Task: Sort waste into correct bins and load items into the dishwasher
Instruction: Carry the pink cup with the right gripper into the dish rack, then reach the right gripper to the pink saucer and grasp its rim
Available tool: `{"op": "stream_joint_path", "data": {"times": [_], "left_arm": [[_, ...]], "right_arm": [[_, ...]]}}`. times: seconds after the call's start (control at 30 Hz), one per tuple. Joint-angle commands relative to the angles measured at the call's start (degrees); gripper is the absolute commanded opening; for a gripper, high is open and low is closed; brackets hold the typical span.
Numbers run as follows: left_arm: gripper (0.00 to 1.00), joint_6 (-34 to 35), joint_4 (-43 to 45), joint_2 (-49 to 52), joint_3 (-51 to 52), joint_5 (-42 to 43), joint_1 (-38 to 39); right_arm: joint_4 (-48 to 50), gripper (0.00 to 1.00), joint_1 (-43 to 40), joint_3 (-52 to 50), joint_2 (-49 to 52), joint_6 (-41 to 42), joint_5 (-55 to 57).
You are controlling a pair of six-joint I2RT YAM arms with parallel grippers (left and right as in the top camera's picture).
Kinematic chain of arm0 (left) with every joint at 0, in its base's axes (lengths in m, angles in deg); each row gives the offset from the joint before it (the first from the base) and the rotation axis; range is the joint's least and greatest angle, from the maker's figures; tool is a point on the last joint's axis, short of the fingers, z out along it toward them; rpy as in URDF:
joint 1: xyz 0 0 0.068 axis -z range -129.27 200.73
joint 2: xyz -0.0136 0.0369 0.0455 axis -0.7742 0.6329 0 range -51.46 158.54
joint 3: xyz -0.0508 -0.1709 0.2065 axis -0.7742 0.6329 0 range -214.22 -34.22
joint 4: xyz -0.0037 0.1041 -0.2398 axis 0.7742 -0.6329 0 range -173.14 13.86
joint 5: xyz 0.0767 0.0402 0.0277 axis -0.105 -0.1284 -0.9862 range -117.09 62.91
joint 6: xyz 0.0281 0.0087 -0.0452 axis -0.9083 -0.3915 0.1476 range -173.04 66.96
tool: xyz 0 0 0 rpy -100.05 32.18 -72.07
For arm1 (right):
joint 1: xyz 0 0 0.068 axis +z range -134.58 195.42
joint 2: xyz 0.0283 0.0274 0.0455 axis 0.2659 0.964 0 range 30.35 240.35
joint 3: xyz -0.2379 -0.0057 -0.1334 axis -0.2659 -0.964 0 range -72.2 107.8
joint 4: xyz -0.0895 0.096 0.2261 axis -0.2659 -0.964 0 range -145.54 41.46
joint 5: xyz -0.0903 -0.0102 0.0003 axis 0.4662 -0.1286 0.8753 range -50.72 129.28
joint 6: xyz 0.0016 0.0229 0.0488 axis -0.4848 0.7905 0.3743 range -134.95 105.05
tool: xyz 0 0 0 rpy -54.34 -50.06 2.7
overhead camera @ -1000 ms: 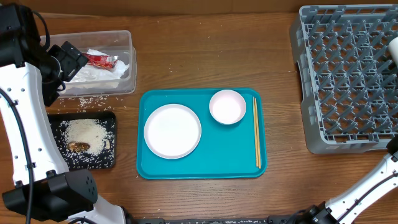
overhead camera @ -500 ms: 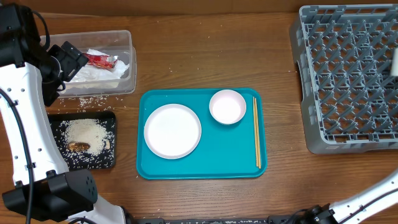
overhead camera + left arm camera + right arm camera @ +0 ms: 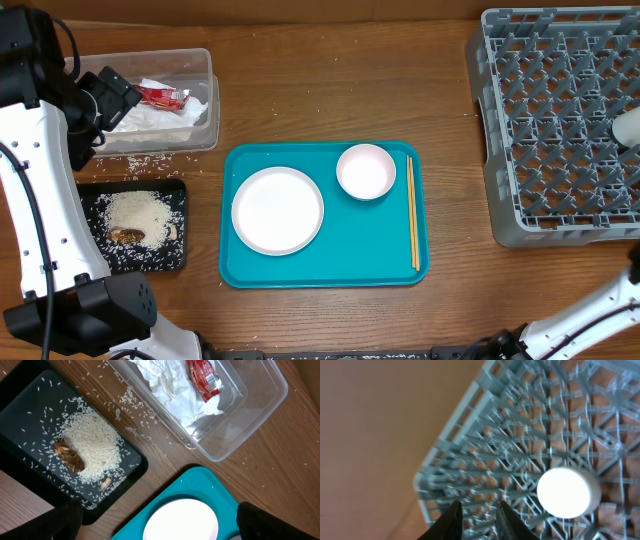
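Observation:
The clear tub (image 3: 150, 100) holds crumpled napkins (image 3: 165, 390) and a red wrapper (image 3: 202, 377). Rice (image 3: 92, 442) and a brown scrap (image 3: 70, 455) lie in the black tray (image 3: 90, 200). My left gripper (image 3: 170, 527) hangs wide open and empty above the tub and the tray. A white plate (image 3: 277, 210), a bowl (image 3: 365, 171) and chopsticks (image 3: 413, 212) lie on the teal tray (image 3: 325, 268). In the grey dish rack (image 3: 555, 120), a white cup or bowl (image 3: 568, 491) sits bottom up. My right gripper (image 3: 480, 520) hovers beside it, jaws slightly apart with nothing between them.
Loose rice grains (image 3: 135, 163) are scattered on the wood between the tub and the black tray. The left arm's white links (image 3: 40, 200) rise along the table's left edge. A right arm link (image 3: 600, 300) crosses the bottom right corner.
The white cup or bowl has come down along the rack's right edge, and my right gripper's jaws have parted off it. The left arm has not moved.

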Motion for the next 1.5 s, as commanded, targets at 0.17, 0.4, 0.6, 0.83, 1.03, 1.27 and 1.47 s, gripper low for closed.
{"op": "stream_joint_path", "data": {"times": [0.17, 0.4, 0.6, 0.83, 1.03, 1.27, 1.47], "left_arm": [[1.0, 0.52, 0.13, 0.63, -0.09, 0.0, 0.44], [1.0, 0.52, 0.13, 0.63, -0.09, 0.0, 0.42], [1.0, 0.52, 0.13, 0.63, -0.09, 0.02, 0.44], [1.0, 0.52, 0.13, 0.63, -0.09, 0.0, 0.42], [1.0, 0.52, 0.13, 0.63, -0.09, 0.0, 0.42], [1.0, 0.52, 0.13, 0.63, -0.09, 0.0, 0.44], [1.0, 0.52, 0.15, 0.63, -0.09, 0.0, 0.42]], "right_arm": [[-8.02, 0.19, 15.26, -0.02, -0.24, -1.86, 15.21], [-24.74, 0.31, 28.81, -0.02, -0.66, -16.98, -0.5], [-34.38, 1.0, 44.09, -0.09, -0.24, -28.26, -0.28], [-30.45, 1.0, 62.12, -0.87, -0.24, -27.61, 3.13], [-22.51, 1.0, 73.61, -5.7, -0.02, 4.72, 36.44], [-18.47, 0.86, 81.77, -17.18, 0.04, 17.92, 41.27], [-14.6, 0.72, 85.64, -24.17, 0.04, 22.1, 41.05]]}}
